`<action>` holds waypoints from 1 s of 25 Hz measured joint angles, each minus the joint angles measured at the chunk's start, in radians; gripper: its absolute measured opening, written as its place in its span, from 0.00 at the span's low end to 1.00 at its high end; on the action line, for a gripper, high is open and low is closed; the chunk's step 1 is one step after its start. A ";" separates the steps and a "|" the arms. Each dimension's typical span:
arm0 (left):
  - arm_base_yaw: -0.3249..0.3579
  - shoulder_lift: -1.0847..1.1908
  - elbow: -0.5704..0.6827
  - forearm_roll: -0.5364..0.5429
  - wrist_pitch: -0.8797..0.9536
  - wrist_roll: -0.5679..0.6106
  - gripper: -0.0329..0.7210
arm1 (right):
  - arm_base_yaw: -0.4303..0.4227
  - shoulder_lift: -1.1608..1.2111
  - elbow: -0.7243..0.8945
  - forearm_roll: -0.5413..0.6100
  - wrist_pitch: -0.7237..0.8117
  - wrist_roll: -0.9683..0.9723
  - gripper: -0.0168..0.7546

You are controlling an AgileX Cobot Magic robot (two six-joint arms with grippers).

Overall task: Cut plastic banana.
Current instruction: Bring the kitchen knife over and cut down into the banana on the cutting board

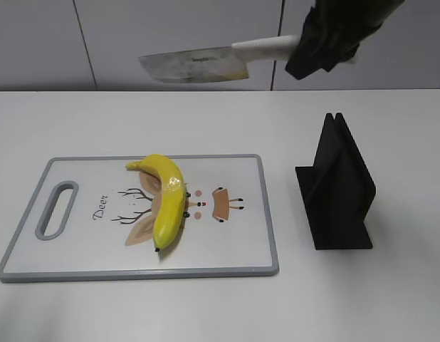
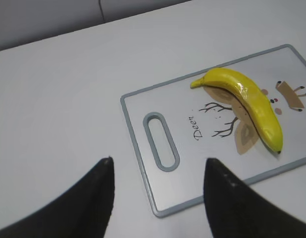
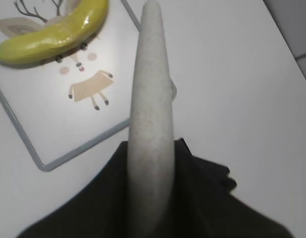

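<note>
The plastic banana lies on a white cutting board with a grey rim and a deer drawing. It also shows in the left wrist view and the right wrist view. My right gripper is shut on the pale handle of a knife, held high above the board's far edge with the blade pointing left. The handle runs up the middle of the right wrist view. My left gripper is open and empty, above the board's handle-slot corner; it is out of the exterior view.
A black knife stand stands on the white table to the right of the board. A grey wall runs along the back of the table.
</note>
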 joint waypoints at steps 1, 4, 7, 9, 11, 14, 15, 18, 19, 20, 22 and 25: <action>0.000 0.046 -0.034 -0.012 0.000 0.036 0.77 | -0.012 0.014 0.000 0.058 -0.005 -0.060 0.24; -0.004 0.171 -0.135 -0.063 0.008 0.163 0.77 | -0.039 0.050 0.000 0.202 -0.004 -0.243 0.24; -0.044 0.292 -0.243 -0.090 0.047 0.283 0.77 | -0.046 0.075 0.000 0.254 -0.004 -0.334 0.24; -0.082 0.376 -0.314 -0.095 0.066 0.356 0.77 | -0.046 0.089 0.000 0.276 -0.002 -0.388 0.24; -0.125 0.452 -0.369 -0.098 0.081 0.447 0.77 | -0.046 0.104 0.000 0.295 0.000 -0.451 0.24; -0.199 0.565 -0.440 -0.099 0.103 0.595 0.77 | -0.046 0.132 -0.003 0.356 -0.001 -0.561 0.24; -0.216 0.604 -0.463 -0.100 0.119 0.633 0.77 | -0.046 0.142 -0.003 0.385 -0.001 -0.593 0.24; -0.255 0.711 -0.511 -0.089 0.160 0.684 0.77 | -0.046 0.167 -0.004 0.444 0.002 -0.675 0.24; -0.260 0.746 -0.519 -0.079 0.167 0.695 0.77 | -0.046 0.173 -0.004 0.453 0.009 -0.690 0.24; -0.262 0.775 -0.522 -0.072 0.171 0.704 0.77 | -0.046 0.180 -0.005 0.456 0.017 -0.703 0.24; -0.263 0.836 -0.524 -0.042 0.173 0.712 0.77 | -0.046 0.193 -0.005 0.457 0.026 -0.713 0.24; -0.263 0.905 -0.524 0.006 0.167 0.716 0.77 | -0.046 0.209 -0.005 0.458 0.034 -0.718 0.24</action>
